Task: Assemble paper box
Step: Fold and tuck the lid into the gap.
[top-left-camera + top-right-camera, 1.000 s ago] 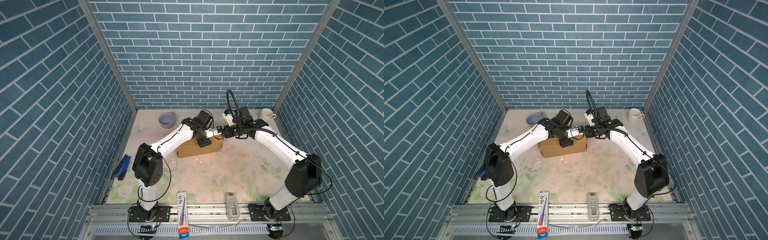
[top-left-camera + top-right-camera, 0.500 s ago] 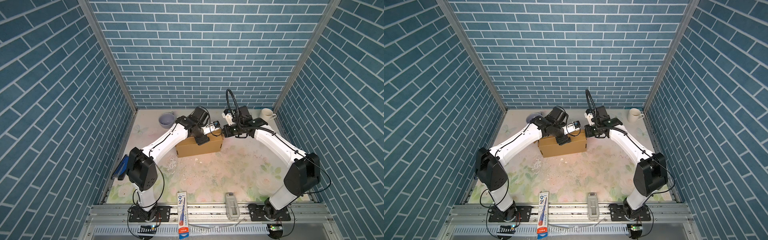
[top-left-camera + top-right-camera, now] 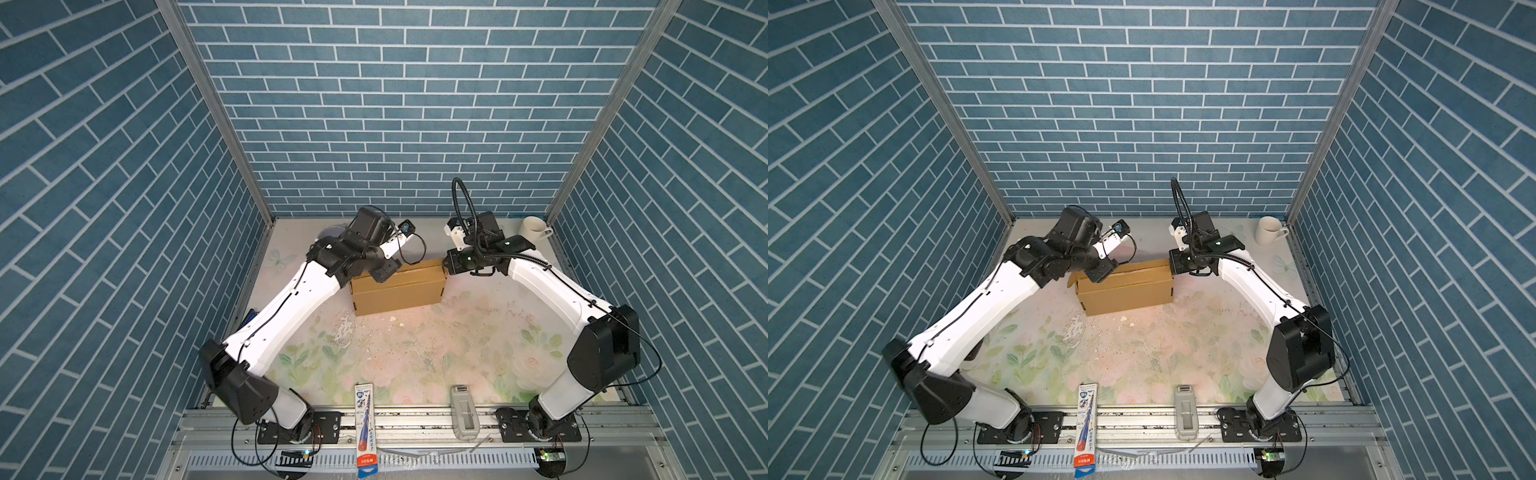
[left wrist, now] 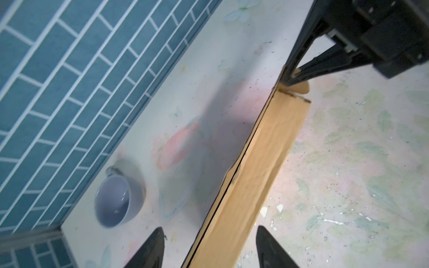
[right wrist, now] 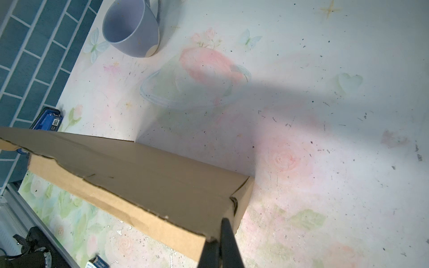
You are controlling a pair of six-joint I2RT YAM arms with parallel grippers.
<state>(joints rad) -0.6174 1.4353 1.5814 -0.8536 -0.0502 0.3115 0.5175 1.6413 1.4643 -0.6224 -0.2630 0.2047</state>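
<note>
- The paper box (image 3: 398, 291) stands on its long edge on the table (image 3: 415, 357), folded nearly shut. The end flap nearest the left arm juts out untucked.
- The right gripper (image 4: 290, 80) sits at the box's opposite top corner, jaws fully closed, and appears to pinch the thin cardboard there.
- The left gripper (image 4: 209, 228) hovers over the box's narrow top face, jaws parted about halfway and straddling it, holding nothing.
- The step looks like closing the loose end. A firm right-hand pinch would probably keep the box upright while the left jaws come down squarely and press the flap home without buckling the wall.
- A grey-blue mug (image 4: 116, 201) behind the box's left end is empty.
- A white mug (image 3: 534, 228), well apart beyond the box's right end, shows no contents.
- The inside of the box is hidden.
</note>
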